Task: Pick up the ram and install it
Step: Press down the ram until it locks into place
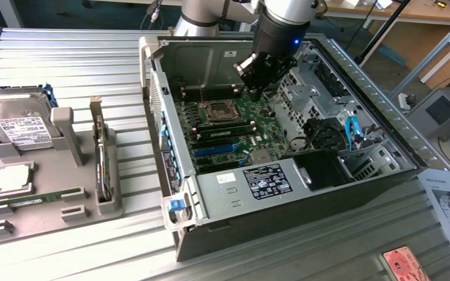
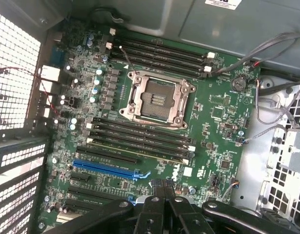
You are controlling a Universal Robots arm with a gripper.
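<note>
Black gripper (image 2: 162, 195) fingers, pressed together and empty, hover over the big green motherboard (image 2: 213, 117) inside the open grey computer case (image 1: 233, 196). A long green ram stick (image 2: 140, 150) sits seated in a slot just ahead of the fingertips, long axis crosswise to the gripper.

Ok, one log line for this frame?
gripper: shut, nothing seen held | over: motherboard inside open case | ram: lying in tray, exterior view's left, untouched
</note>
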